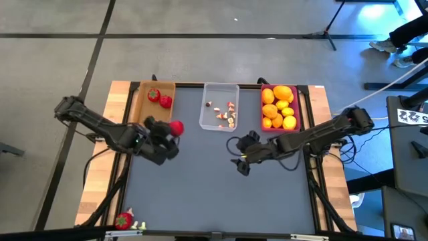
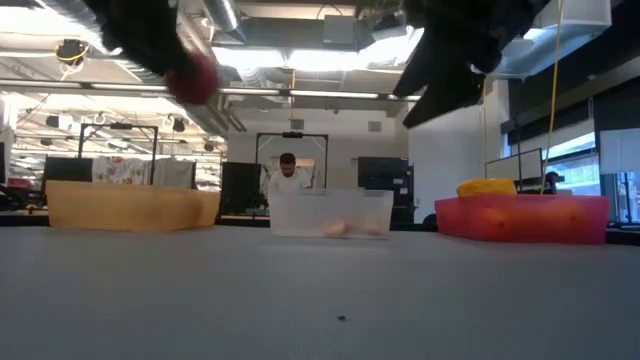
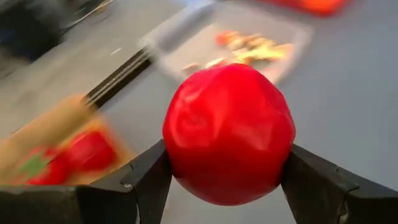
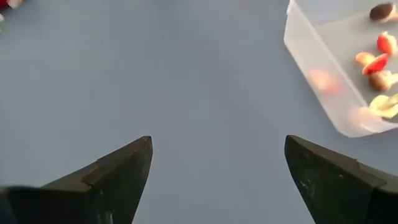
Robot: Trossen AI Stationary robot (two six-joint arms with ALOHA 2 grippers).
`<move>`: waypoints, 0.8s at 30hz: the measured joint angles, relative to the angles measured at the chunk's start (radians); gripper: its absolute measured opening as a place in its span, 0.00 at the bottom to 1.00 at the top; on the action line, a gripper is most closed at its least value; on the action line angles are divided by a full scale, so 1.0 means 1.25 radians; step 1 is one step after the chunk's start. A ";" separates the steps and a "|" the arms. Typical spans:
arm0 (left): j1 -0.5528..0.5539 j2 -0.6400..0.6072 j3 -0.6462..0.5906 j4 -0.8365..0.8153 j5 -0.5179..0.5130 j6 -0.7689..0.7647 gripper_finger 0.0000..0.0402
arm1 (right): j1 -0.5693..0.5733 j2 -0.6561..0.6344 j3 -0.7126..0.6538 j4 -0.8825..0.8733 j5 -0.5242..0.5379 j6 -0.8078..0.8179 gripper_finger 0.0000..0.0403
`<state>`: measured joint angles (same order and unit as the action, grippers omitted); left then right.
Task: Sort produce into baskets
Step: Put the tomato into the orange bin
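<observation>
Left gripper [image 3: 227, 171] clamps a glossy, faceted red strawberry [image 3: 229, 134] between its dark fingers, raised off the matte grey tabletop [image 1: 214, 194] just off the tan tray [image 1: 143, 107] at the far left edge. Two more strawberries [image 1: 160, 98] lie in that tray. Right gripper [image 4: 214, 168], fingers spread and empty, sits near the clear plastic tray [image 1: 219, 107] of small mushroom bits. Pink tray [image 1: 299, 107], far right, holds smooth rounded yellow and orange fruits [image 1: 278, 107].

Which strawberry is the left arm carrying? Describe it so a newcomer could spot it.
Start at the tan-brown basket at the table's far left corner, which holds two strawberries. Just off that basket's near right corner, above the grey mat, the left gripper pinches a red strawberry between its fingers. It is the only strawberry held in the air, not lying in a basket or on the table.
</observation>
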<state>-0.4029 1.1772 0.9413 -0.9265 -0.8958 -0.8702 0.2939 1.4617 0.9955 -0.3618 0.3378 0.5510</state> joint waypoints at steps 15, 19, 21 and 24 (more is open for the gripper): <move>0.286 0.001 -0.003 -0.270 0.042 -0.198 0.63 | 0.000 0.097 0.000 -0.003 -0.014 -0.003 0.89; 0.381 0.001 -0.042 -0.216 0.068 -0.120 0.63 | 0.000 0.097 0.000 -0.006 -0.014 -0.004 0.89; 0.421 0.001 -0.069 -0.185 0.108 -0.084 0.63 | 0.000 0.097 0.000 -0.006 -0.014 -0.005 0.89; 0.462 0.001 -0.117 -0.103 0.153 -0.035 0.63 | 0.000 0.097 0.000 -0.006 -0.014 -0.005 0.89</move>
<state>0.1743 1.1790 0.7951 -1.0550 -0.7050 -0.9135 0.2939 1.5829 0.9951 -0.3698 0.3206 0.5442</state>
